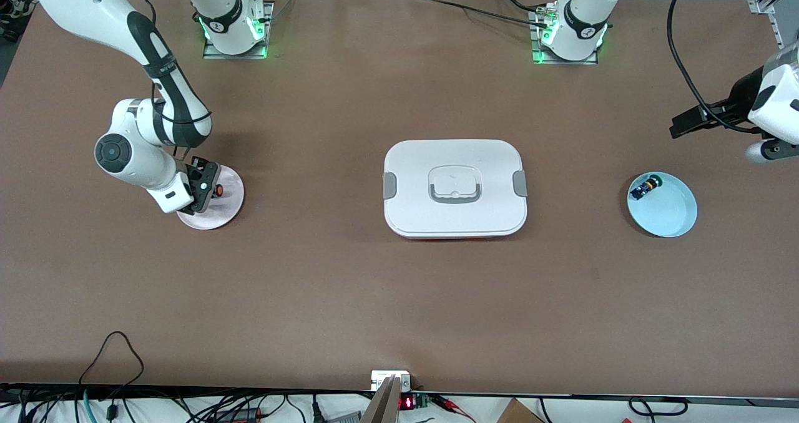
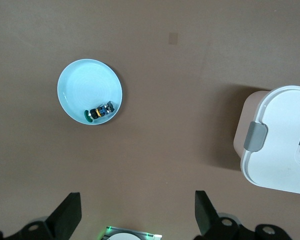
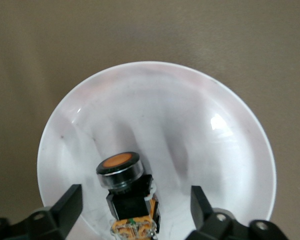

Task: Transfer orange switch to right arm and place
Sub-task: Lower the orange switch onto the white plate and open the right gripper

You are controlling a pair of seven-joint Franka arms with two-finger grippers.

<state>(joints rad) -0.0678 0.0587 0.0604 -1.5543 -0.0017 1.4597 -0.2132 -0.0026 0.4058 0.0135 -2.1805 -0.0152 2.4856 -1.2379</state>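
Observation:
The orange switch (image 1: 218,190) (image 3: 125,190) lies on a pale pink plate (image 1: 228,214) (image 3: 190,125) toward the right arm's end of the table. Its round orange face shows above a black body with brass-coloured terminals. My right gripper (image 1: 209,192) (image 3: 136,197) is down over this plate and open. Its fingers (image 3: 72,200) stand on either side of the switch with a gap on each side. My left gripper (image 1: 683,123) (image 2: 137,210) hangs open and empty, high above the left arm's end of the table.
A white lidded box (image 1: 454,189) (image 2: 285,145) with grey latches and a handle sits mid-table. A light blue plate (image 1: 671,217) (image 2: 82,85) near the left arm's end holds a small blue-and-black part (image 1: 645,188) (image 2: 100,112). Cables run along the table edge nearest the front camera.

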